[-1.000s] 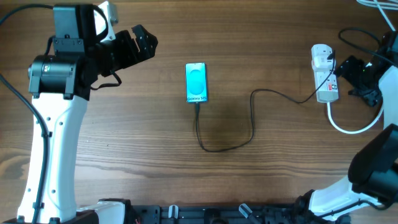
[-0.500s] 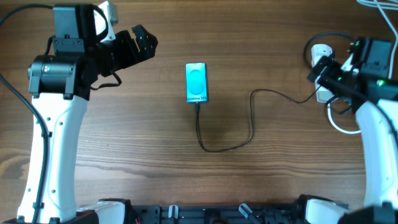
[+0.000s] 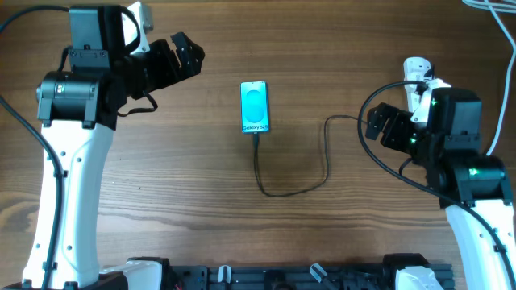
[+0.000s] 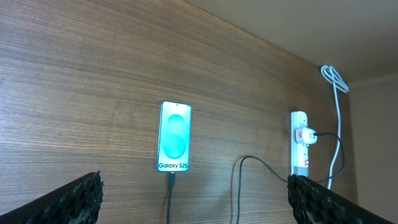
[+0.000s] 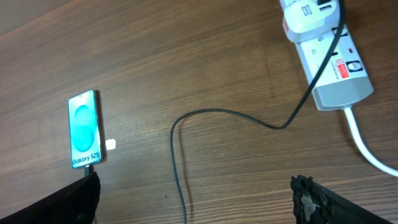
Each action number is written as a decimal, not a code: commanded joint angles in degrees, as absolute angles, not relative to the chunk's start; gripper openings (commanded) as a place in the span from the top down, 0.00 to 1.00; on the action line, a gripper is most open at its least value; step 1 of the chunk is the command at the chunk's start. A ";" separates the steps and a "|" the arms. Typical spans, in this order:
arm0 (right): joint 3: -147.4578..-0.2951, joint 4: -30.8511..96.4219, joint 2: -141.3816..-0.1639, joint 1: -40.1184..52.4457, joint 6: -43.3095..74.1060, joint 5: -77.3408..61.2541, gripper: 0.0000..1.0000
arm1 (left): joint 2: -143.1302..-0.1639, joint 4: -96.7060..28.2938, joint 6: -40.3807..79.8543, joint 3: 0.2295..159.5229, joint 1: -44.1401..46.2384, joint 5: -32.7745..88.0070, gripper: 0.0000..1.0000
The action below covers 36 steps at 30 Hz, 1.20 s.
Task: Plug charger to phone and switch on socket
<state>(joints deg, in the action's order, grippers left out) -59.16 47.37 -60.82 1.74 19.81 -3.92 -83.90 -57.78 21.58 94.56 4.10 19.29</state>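
The phone lies flat mid-table, its cyan screen lit. The charger, a thin black cable, meets the phone's lower edge, loops toward the front and runs right to the socket, a white strip partly hidden under my right arm. My left gripper hovers open at the far left, well away from the phone. My right gripper is open above the cable, just left of the socket. The charger enters a white adapter plugged into that strip. Neither gripper holds anything.
A thick white cord leaves the socket's near end and curves right. The same white cord runs on along the table's far right edge. A small patch of reflected light shows beside the phone's lower corner.
My right arm has swung away from the socket's right side, back over it to its left and toward the front. The left arm, phone and cable are unchanged.
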 commanded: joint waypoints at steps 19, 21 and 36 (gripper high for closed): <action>-58.41 46.92 -65.71 1.91 19.31 -5.52 0.00 | -84.16 -57.74 21.47 94.50 3.84 18.76 0.00; -57.34 45.19 -62.43 1.93 17.80 -5.10 0.00 | -84.16 -57.74 21.47 94.50 3.84 18.76 0.00; -22.55 19.05 -17.93 1.91 11.33 -7.99 0.00 | -84.16 -57.74 21.47 94.50 3.84 18.76 0.00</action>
<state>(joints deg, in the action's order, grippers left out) -26.22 21.98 -22.46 1.74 13.23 -6.44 -83.90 -57.89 21.58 94.56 4.10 19.27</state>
